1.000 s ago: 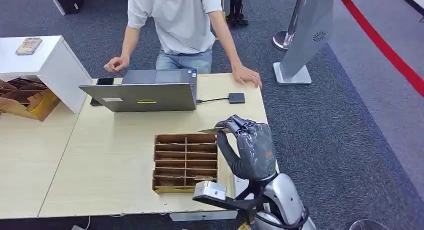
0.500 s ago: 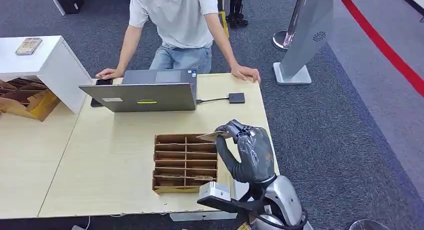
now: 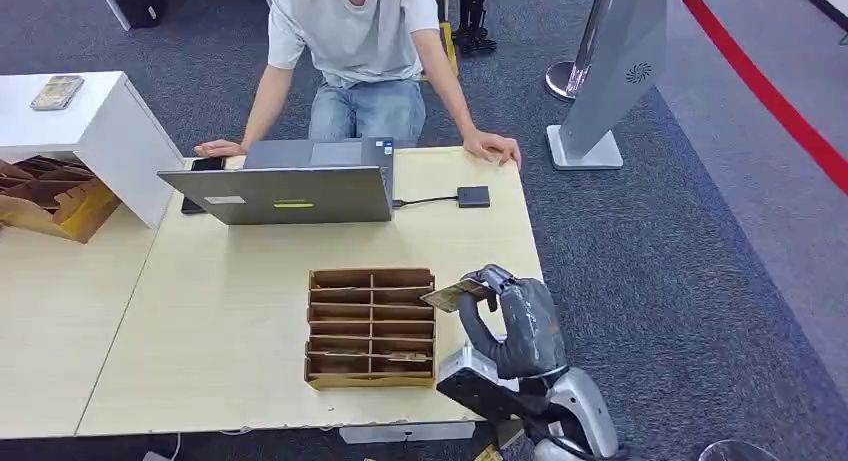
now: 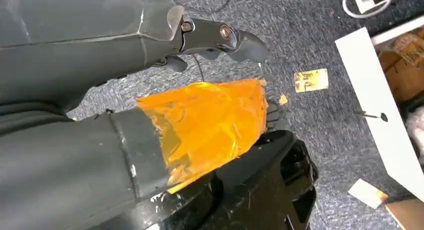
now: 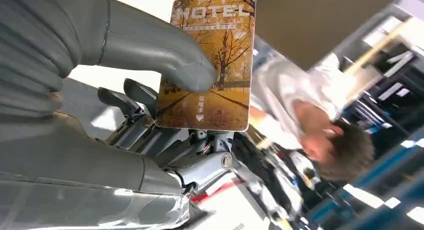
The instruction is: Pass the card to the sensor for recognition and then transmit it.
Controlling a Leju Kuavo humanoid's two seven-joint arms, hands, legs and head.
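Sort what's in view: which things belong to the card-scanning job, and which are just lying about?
Job:
- hotel card, pinched in the right hand
- small black sensor, cabled to the laptop
- person across the table, likely the receiver

Lying about:
- divided cardboard tray
- phone
- white stand
- card on the carpet

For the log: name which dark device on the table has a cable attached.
The small black sensor right of the laptop; the phone shows no cable.

Pale wooden table (image 3: 230,311) on blue-grey carpet (image 3: 680,271)
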